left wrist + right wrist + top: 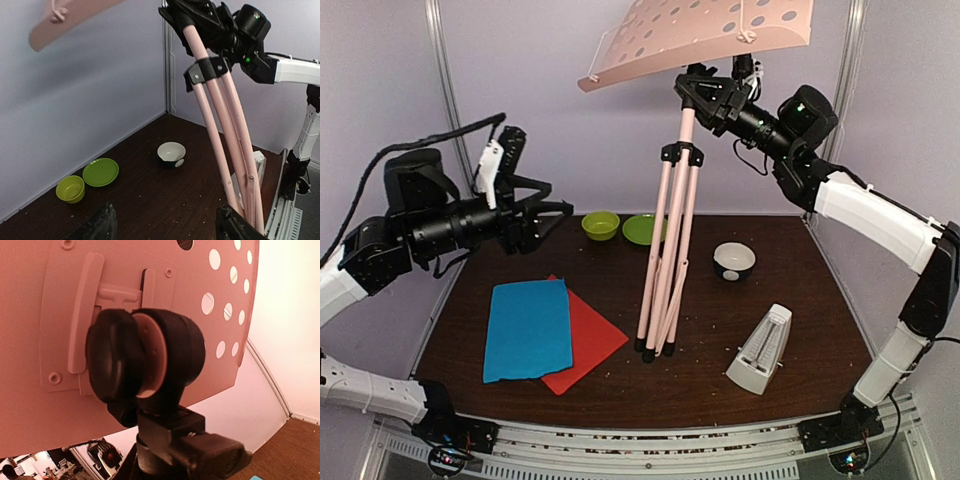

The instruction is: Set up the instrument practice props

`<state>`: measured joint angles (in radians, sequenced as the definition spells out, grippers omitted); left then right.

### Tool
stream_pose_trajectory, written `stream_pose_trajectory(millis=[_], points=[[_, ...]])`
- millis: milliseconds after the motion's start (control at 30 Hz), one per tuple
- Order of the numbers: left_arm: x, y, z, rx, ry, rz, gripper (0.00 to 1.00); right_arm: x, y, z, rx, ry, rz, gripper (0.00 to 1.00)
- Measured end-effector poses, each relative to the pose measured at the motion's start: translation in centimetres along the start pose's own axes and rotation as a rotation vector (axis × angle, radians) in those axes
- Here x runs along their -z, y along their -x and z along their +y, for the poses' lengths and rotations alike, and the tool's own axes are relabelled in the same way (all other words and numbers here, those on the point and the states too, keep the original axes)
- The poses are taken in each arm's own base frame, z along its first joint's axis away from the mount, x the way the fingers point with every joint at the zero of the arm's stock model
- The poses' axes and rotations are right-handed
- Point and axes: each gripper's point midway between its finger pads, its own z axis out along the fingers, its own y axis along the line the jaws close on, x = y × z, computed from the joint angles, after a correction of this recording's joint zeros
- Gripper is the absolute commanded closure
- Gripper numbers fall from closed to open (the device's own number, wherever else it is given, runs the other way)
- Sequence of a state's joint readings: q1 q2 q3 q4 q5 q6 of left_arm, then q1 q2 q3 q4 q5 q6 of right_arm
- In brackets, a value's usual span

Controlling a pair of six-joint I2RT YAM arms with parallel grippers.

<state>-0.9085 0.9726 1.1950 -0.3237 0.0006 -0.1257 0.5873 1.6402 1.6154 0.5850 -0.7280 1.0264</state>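
Two claws: left claw spread wide, right claw pinching the tilted music stand.

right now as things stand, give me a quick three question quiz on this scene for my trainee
1. True or false: the left fingers are apart and hold nothing.
2. Which arm holds the music stand near its top? A left, B right, C neither.
3. Which lies on top, the blue sheet or the red sheet?

Key: 1 true; 2 B; 3 the blue sheet.
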Motion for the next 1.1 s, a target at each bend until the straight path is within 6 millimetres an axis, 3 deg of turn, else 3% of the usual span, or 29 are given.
stream_pose_trajectory(millis=[200, 367, 633, 833, 1100], points=[[-6.1, -4.3, -3.9, 0.011, -0.097, 0.154, 0.32, 0.1, 0.9, 1.7, 0.078, 0.013, -0.018, 1.00], [-8.9, -5.2, -5.3, 0.054, -0.147, 0.160, 0.33, 0.2, 0.6, 1.7, 0.095, -0.010, -0.001, 1.00], [-11.2, -4.7, -7.8, 0.081, -0.243, 0.131, 0.34, 0.7, -0.2, 1.0, 0.104, -0.044, 0.007, 1.00], [-12.5, -3.8, -8.3, 0.100, -0.261, 0.113, 0.38, 0.5, -0.8, 0.6, 0.113, -0.067, 0.016, 1.00], [-13.8, -4.9, -8.5, 0.149, -0.255, 0.148, 0.46, 0.4, -1.3, 0.2, 0.155, -0.083, 0.033, 1.00]])
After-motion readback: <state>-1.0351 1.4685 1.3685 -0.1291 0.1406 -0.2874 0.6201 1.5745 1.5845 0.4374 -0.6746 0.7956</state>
